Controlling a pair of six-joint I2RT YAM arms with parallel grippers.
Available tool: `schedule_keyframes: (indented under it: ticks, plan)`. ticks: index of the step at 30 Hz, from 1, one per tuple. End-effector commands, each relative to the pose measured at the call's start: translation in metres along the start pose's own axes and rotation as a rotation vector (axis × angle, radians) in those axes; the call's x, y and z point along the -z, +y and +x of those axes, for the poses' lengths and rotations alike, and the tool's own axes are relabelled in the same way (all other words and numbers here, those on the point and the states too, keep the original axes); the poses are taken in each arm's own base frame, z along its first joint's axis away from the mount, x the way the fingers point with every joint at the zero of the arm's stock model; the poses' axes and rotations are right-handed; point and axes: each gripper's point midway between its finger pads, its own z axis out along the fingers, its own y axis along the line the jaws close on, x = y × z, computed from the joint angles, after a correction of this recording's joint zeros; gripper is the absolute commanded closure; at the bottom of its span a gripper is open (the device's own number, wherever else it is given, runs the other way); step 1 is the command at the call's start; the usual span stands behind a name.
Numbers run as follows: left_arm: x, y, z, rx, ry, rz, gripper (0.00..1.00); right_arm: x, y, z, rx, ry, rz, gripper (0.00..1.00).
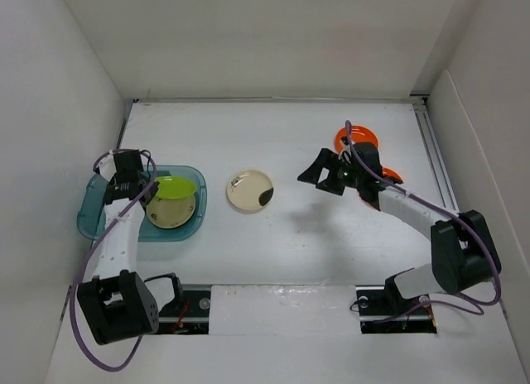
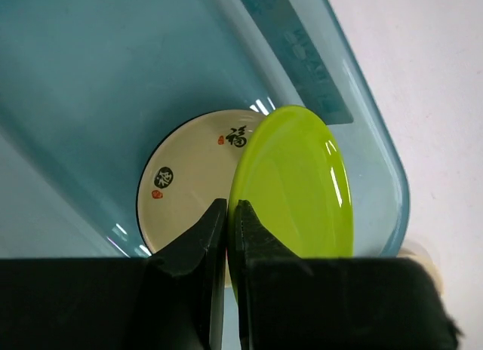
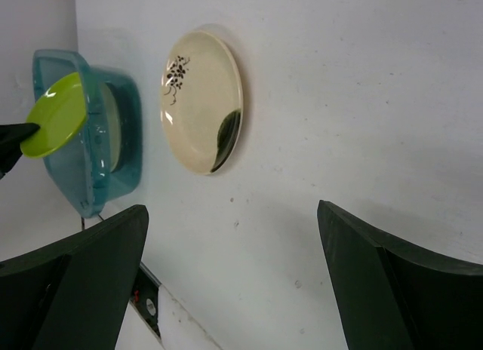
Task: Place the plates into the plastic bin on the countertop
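Five plates are in sight: one lime, two cream, two orange, and there is one bin.

At the far left the bin (image 1: 93, 210) sits on the worktop (image 1: 290, 252). It is translucent teal, shallow, with rounded corners. The left end effector (image 2: 229, 214) is pinched narrow on the rim of the lime plate (image 2: 298, 184), holding it tilted over the bin's right half. That plate is glossy and plain. Under it, flat on the bin's floor, lies the first cream plate (image 2: 189, 176), dark-rimmed, with a black character and a round dark seal. I cannot tell whether the two touch.

Just right of the bin, on the bare worktop, lies the second cream plate (image 1: 250, 190), which has a small black sprig and a dark patch at its edge.

Further right, the right end effector (image 1: 325, 175) hangs above the worktop, spread wide and holding nothing. Behind it are the two orange plates (image 1: 356, 138), the nearer one (image 1: 391, 174) mostly hidden by the arm.
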Motion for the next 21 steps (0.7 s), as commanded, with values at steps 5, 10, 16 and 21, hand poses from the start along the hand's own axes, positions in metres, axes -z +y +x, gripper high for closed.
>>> schedule_keyframes:
  ticks: [5,10,16,21]
  plan:
    - [-0.011,0.000,0.002,0.000,0.024,-0.037,0.92,-0.015,-0.003,0.007,-0.009,0.000,-0.052,0.00]
    - [0.003,-0.001,-0.008,0.016,-0.027,-0.002,0.58,-0.027,-0.009,0.018,-0.003,0.034,-0.043,0.00]
    - [0.033,-0.005,-0.022,0.012,-0.121,0.033,0.00,-0.060,-0.021,0.039,-0.016,0.101,-0.031,0.00]
    - [0.042,-0.020,-0.021,-0.018,-0.107,0.126,0.00,-0.088,-0.017,0.050,-0.036,0.154,-0.038,0.00]
